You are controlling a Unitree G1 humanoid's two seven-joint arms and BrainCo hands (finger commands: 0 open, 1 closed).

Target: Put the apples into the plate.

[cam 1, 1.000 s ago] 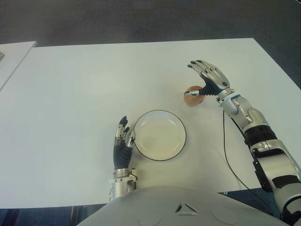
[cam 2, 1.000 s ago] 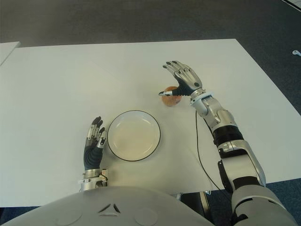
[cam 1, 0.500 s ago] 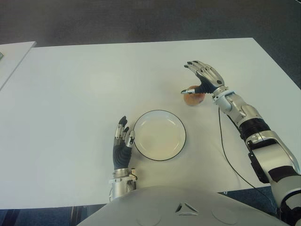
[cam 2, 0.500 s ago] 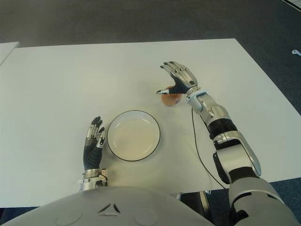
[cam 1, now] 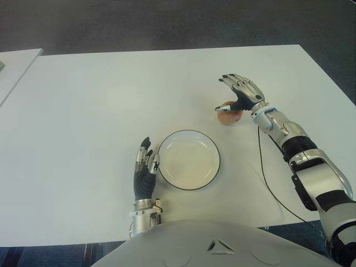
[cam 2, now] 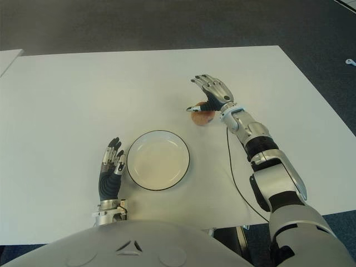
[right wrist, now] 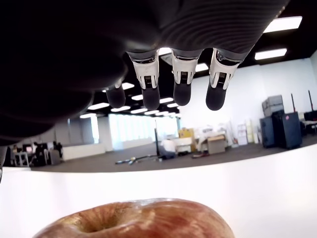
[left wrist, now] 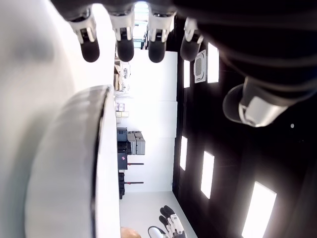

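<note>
A reddish apple sits on the white table, up and to the right of the white plate with a dark rim, which holds nothing. My right hand hovers just over the apple with fingers spread, holding nothing; its wrist view shows the apple close beneath the palm. My left hand shows just left of the plate, fingers extended, next to the plate's rim.
A thin black cable runs along the table beneath my right forearm to the front edge. Part of another white table shows at the far left. Dark floor lies beyond the table's far edge.
My right hand has shifted slightly left and lowered over the apple. The apple, the plate and my left hand have not moved.
</note>
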